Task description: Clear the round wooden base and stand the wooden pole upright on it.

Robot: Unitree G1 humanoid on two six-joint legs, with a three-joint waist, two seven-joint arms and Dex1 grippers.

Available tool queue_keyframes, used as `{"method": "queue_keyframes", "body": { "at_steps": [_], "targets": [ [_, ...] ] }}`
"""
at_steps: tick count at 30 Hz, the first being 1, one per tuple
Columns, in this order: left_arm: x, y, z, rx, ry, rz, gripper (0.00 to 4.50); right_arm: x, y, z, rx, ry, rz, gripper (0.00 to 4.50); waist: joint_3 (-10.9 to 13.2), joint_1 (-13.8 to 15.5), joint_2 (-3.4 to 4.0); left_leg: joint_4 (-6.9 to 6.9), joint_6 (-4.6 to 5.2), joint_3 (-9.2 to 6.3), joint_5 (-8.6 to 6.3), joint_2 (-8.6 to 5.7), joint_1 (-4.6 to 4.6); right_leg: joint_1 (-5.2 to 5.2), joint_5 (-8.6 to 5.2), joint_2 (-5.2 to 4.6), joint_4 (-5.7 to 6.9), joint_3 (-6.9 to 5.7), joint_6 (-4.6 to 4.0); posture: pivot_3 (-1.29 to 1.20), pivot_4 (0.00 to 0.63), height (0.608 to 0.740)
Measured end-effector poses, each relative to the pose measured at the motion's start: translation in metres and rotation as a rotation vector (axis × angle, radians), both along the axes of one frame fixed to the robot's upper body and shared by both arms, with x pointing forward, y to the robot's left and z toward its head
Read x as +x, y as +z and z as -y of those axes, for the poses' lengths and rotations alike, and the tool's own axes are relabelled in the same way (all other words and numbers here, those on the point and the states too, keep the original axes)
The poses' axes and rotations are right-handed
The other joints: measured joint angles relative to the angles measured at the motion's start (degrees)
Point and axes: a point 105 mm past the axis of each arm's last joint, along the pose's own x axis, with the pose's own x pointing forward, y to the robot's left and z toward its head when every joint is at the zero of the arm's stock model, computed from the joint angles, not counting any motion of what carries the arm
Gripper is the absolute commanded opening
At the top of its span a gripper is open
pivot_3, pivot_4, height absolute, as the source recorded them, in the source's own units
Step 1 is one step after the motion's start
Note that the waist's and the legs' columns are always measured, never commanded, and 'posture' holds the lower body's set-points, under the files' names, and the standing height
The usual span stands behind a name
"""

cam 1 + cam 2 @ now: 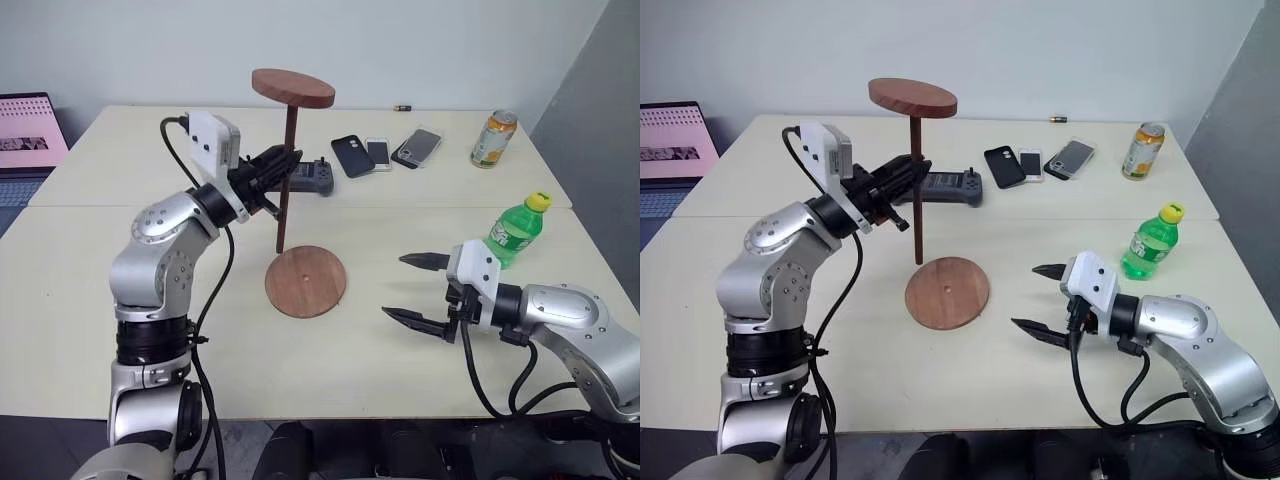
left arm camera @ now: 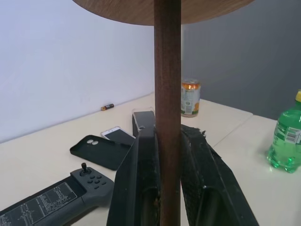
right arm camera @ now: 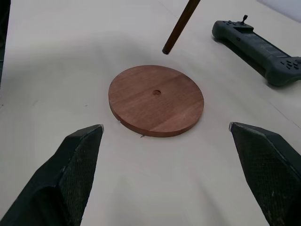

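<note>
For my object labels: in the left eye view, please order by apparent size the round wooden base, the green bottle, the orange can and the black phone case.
1. round wooden base
2. green bottle
3. orange can and black phone case: they look alike, both lying far from the camera, so unranked.

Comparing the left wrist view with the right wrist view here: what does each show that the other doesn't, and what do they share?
Left wrist view: the left gripper shut on the wooden pole below its top disc, plus the orange can, green bottle, phones and a small battery.

Right wrist view: the round wooden base, bare, its centre hole visible, between the right gripper's open fingers.

Both: the pole, the grey controller and the table.
</note>
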Motion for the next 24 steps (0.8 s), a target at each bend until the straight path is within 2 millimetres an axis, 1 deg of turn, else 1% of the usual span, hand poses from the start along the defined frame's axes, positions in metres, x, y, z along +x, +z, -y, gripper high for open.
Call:
{"method": "queue_keyframes", "body": {
  "at_steps": [2,6,11,15,18,24],
  "targets": [
    [-0.007,-0.001,0.0,-0.006,-0.018,0.044,0.26,-0.001,-0.001,-0.002,0.005,-0.01,0.007,4.5,0.0,0.0,0.0,-0.01,-0.03,0.03,0.02,0.0,0.01,0.0,0.0,0.0,-0.02,0.02,0.0,0.0,0.15,0.74],
    [-0.016,-0.006,0.001,-0.071,-0.041,0.07,0.26,-0.001,-0.005,-0.007,0.001,-0.022,0.016,4.5,0.0,0.1,0.0,0.0,-0.04,0.02,0.02,0.0,0.02,0.02,0.0,0.0,-0.02,0.01,0.0,0.0,0.15,0.74],
    [-0.017,-0.008,0.006,-0.141,-0.051,0.078,0.26,0.003,-0.01,-0.01,-0.02,-0.041,0.028,4.5,0.0,0.1,-0.01,0.0,-0.03,0.03,0.02,-0.02,0.02,0.04,0.0,0.0,-0.03,0.01,0.01,0.0,0.15,0.74],
    [-0.019,-0.016,0.008,-0.142,-0.053,0.066,0.26,0.003,-0.011,-0.012,-0.023,-0.034,0.036,4.5,0.0,0.0,-0.01,-0.01,-0.01,0.02,0.0,-0.01,0.02,0.04,0.0,0.01,-0.03,0.01,0.01,0.0,0.15,0.74],
    [-0.019,-0.017,0.009,-0.144,-0.052,0.069,0.26,0.004,-0.011,-0.012,-0.027,-0.04,0.049,4.5,0.0,0.1,-0.01,0.0,0.03,0.01,-0.02,-0.02,0.02,0.04,0.0,0.0,-0.03,0.0,0.01,0.0,0.15,0.74],
    [-0.021,-0.02,0.024,-0.163,-0.091,0.077,0.26,0.005,-0.018,-0.011,-0.041,-0.058,-0.004,4.5,0.0,0.1,-0.01,0.0,0.04,0.01,-0.02,-0.02,0.02,0.05,0.0,0.01,-0.04,0.0,0.01,0.0,0.15,0.74]
  ]
}}
